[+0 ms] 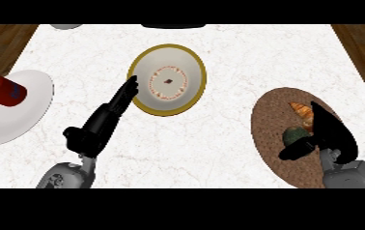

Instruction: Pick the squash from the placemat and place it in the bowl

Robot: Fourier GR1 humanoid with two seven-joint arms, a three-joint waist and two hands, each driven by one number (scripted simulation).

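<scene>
Squash [294,135] on brown placemat [274,113]: right hand [329,136] open beside it and partly over it, not gripping. Left hand [107,118], fingers straight, rests beside bowl [168,79].

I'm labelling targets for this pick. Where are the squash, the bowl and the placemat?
squash [293,135]: head view, its dark green top.
bowl [191,62]: head view, its gold rim.
placemat [269,113]: head view, bare brown weave, left part.

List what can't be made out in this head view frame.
- Squash on the placemat: mostly hidden behind the right robot hand; contact unclear.
- Orange item: partly covered by that hand, too small to identify.
- White plate with red object: cut off by left edge.
- Two items at the counter's far edge: cut off.
</scene>
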